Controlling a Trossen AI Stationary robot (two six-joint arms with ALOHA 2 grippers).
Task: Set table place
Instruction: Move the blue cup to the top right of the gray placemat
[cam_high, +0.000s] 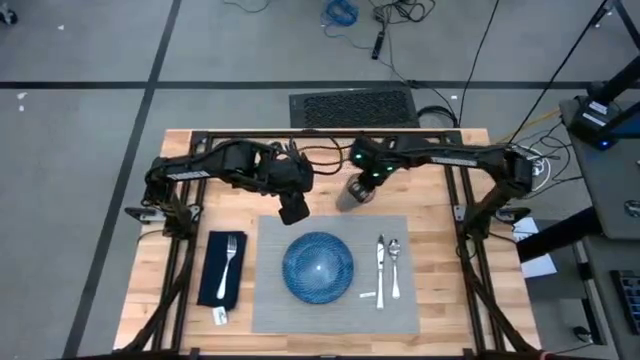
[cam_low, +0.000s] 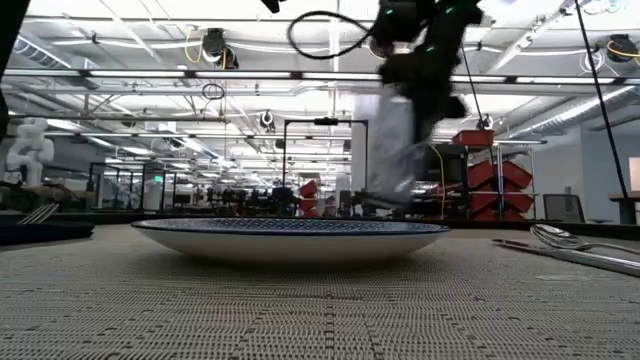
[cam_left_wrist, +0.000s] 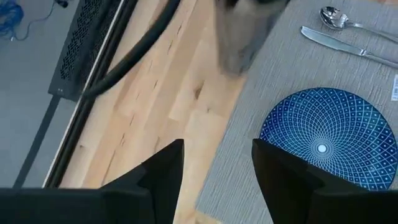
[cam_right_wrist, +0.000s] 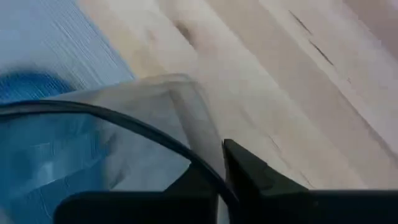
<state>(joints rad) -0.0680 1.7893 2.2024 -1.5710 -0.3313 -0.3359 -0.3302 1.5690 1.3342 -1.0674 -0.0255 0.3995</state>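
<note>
A grey placemat (cam_high: 335, 300) lies on the wooden table (cam_high: 450, 300). On the placemat rest a blue plate (cam_high: 318, 267), a knife (cam_high: 380, 268) and a spoon (cam_high: 394, 265). To the mat's left a silver fork (cam_high: 230, 262) lies on a navy napkin (cam_high: 220, 275). My right gripper (cam_high: 362, 183) is shut on a clear glass (cam_high: 350, 196), by the mat's far edge. My left gripper (cam_high: 293, 208) hovers open over the mat's far left corner with nothing between its fingers (cam_left_wrist: 165, 171). My right gripper holds the glass by its rim (cam_right_wrist: 205, 165) from above, pointing down. One finger (cam_right_wrist: 252, 174) stands outside the wall, and the other seems to be inside. The glass (cam_low: 392, 150) hangs below the fingers, a little tilted, its base just above the table.
Small white tags lie on the mat's near part (cam_high: 366, 296) and on the table below the napkin (cam_high: 220, 316). Black frame rails run along the table's far edge (cam_high: 320, 135) and down both sides. Bare wood shows between the mat's far edge and that rail.
</note>
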